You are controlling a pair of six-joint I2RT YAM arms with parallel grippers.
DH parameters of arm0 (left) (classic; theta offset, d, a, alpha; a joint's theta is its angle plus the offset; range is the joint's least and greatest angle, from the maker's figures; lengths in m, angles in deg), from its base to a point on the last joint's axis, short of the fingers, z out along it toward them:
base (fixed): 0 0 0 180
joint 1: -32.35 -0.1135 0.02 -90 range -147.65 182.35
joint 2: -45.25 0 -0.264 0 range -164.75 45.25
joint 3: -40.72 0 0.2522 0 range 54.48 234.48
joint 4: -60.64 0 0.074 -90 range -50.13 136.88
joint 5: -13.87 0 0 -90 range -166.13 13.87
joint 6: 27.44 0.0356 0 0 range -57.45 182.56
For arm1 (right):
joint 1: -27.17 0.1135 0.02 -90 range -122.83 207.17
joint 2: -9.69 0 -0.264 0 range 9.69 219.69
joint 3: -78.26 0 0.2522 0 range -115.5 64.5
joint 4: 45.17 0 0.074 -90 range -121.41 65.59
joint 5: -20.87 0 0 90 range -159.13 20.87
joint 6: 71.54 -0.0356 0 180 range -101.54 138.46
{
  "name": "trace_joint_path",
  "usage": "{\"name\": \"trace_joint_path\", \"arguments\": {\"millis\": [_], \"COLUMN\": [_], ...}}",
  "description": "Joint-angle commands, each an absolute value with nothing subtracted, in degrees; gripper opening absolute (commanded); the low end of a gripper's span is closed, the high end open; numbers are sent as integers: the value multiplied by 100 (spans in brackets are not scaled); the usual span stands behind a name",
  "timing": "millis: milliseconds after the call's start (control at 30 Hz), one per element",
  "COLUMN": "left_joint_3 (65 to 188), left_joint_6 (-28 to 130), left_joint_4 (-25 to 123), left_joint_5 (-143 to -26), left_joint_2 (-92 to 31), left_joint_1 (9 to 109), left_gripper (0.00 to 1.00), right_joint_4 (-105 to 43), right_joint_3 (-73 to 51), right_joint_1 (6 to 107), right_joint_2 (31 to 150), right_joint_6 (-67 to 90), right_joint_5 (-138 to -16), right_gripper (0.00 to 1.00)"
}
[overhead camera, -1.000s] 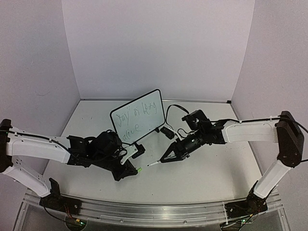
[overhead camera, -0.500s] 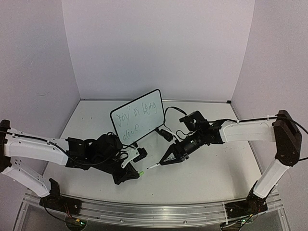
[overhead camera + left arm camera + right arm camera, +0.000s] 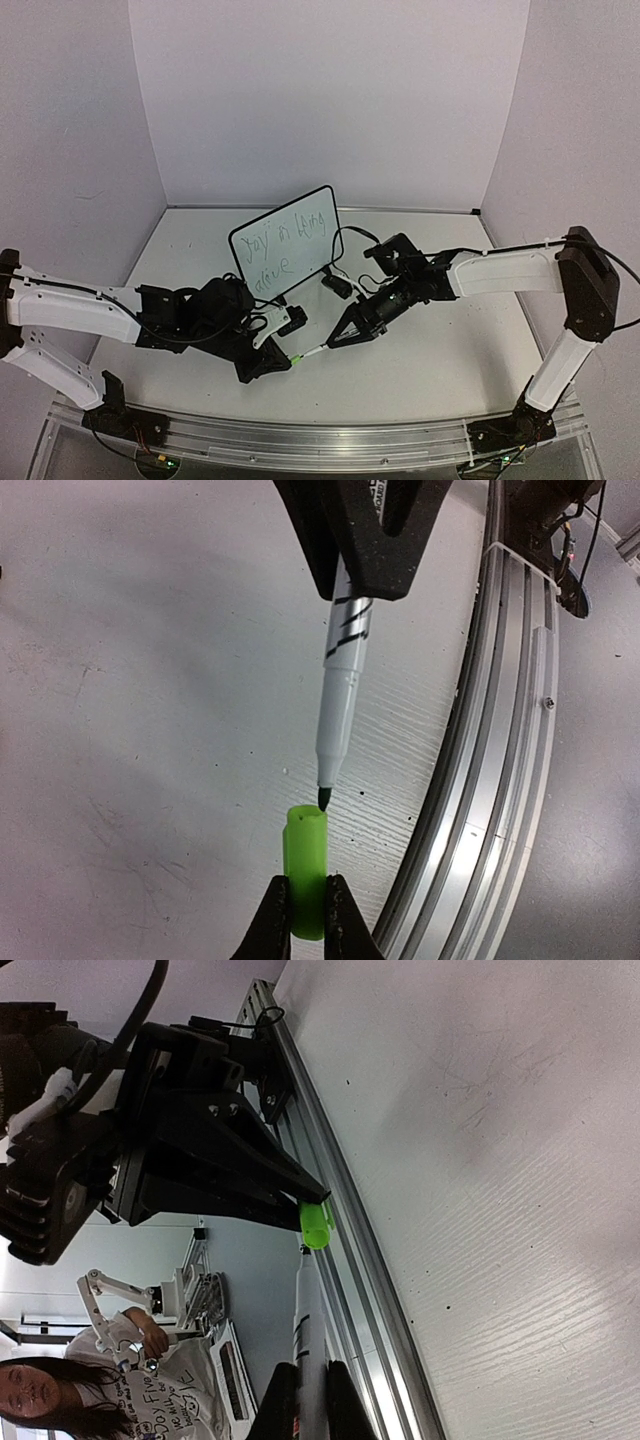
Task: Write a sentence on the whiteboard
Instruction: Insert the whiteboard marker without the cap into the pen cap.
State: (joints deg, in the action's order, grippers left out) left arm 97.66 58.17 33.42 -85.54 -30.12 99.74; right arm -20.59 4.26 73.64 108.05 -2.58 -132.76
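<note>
**Whiteboard (image 3: 283, 241) carries its sentence (image 3: 290, 232); capping is where it could slip**

The whiteboard stands upright on its feet at the middle of the surface (image 3: 430, 380), beyond both arms, with the green sentence in two lines across its face. We judge the writing done and the step in hand to be capping the pen.

Our left gripper (image 3: 308, 912) is clenched on the closed end of the green cap (image 3: 306, 855), its mouth turned toward the marker (image 3: 340, 695). Our right gripper (image 3: 365, 540) is clenched on the marker's barrel. The tip sits right at the cap's mouth, and in the left wrist view it looks slightly off-centre.

If the tip meets the rim instead of the bore, the push may tilt the cap in that narrow pinch or pop it loose. The smooth barrel could also slide back between the fingers. A dropped cap, so near the rail (image 3: 500, 780), might roll off the near edge.
</note>
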Motion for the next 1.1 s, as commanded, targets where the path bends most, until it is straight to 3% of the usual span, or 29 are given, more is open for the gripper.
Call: {"name": "trace_joint_path", "arguments": {"millis": [0, 1067], "left_joint_3": [10040, 10109], "left_joint_6": [5852, 5879], "left_joint_4": [3483, 3483], "left_joint_5": [-8632, -8588], "left_joint_2": [-2880, -2782], "left_joint_1": [10020, 10104], "left_gripper": [0, 0], "right_joint_4": [-2078, -2078], "right_joint_3": [193, 151], "right_joint_1": [7404, 7453], "right_joint_2": [10878, 10967], "right_joint_6": [-145, -71], "right_joint_5": [-13408, -13760], "right_gripper": [0, 0]}}
